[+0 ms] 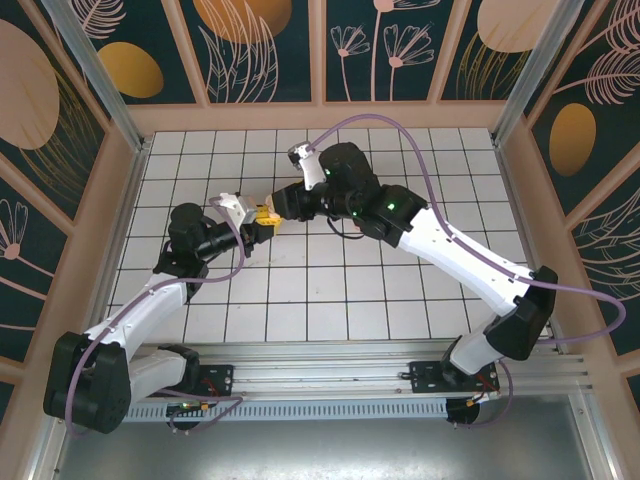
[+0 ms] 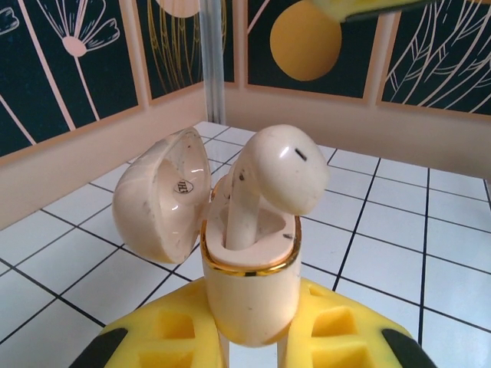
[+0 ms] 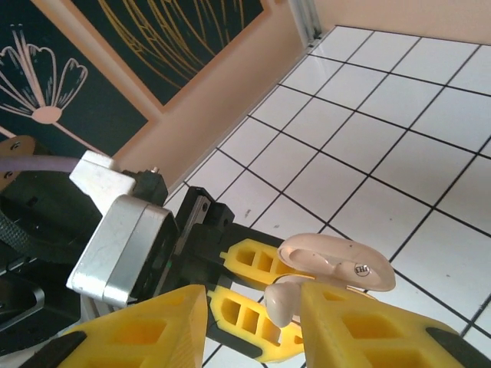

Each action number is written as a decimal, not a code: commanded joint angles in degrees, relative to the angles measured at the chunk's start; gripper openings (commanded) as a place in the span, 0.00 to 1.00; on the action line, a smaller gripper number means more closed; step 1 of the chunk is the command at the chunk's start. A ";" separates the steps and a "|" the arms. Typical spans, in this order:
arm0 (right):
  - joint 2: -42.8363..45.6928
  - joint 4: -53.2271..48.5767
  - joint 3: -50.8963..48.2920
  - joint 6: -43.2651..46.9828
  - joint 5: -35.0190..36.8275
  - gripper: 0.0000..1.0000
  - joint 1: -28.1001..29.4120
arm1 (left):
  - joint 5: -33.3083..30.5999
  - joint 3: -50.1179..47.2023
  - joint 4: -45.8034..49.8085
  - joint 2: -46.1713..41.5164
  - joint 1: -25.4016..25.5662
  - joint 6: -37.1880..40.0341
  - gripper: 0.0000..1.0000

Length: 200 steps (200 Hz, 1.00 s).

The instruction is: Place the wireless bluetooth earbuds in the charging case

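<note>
You have one cream earbud (image 2: 272, 184) to look at, and it stands stem-down in the one charging case (image 2: 249, 295), with its bulbous head poking well above the rim and leaning to the right. The bud is glossy, with a short dark slit on the head and a few dark specks on the stem. The case is the same cream colour with a gold band (image 2: 249, 270) around its mouth, and its hinged lid (image 2: 157, 195) hangs open to the left like a shallow cup. Inside that lid you can find one small round dark mark (image 2: 182, 186) with light letters, too small to read for certain. Your left gripper (image 2: 252, 337) is clamped on the lower body of the case, one yellow finger on each side, holding it upright above the tiles. Your right gripper (image 3: 249, 322) hovers just beside it with its two yellow fingers standing apart and nothing clamped between them; from its wrist camera the bud sits in the gap close to the right-hand finger, and you cannot tell if it touches. From the left wrist one yellow fingertip (image 2: 360, 8) shows above the bud, apart from it. In the top view the two grippers meet left of centre over the white tiled table (image 1: 400, 290), midway between near and far, with flower-patterned wall panels (image 1: 270, 50) around.
</note>
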<state>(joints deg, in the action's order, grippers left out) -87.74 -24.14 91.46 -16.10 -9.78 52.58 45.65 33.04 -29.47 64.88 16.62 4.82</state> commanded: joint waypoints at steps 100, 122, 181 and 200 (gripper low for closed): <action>-11.15 -15.89 14.53 -1.02 6.00 0.36 1.65 | -0.80 2.21 2.38 -0.54 0.34 2.39 0.02; -11.43 -16.03 14.58 -0.90 5.79 0.32 1.73 | -0.78 2.23 2.32 -0.46 0.36 2.41 0.02; -11.92 -16.33 14.54 -0.70 4.77 0.26 1.73 | -0.80 2.21 2.23 -0.80 0.38 2.33 0.02; -11.98 -16.51 14.32 -0.41 4.95 0.24 1.74 | -0.74 2.26 2.14 -0.77 0.34 2.21 0.02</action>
<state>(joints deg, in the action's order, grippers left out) -98.65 -39.51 103.92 -16.91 -5.41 53.91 44.51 33.74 -26.70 64.88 16.64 6.02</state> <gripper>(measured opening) 0.256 0.160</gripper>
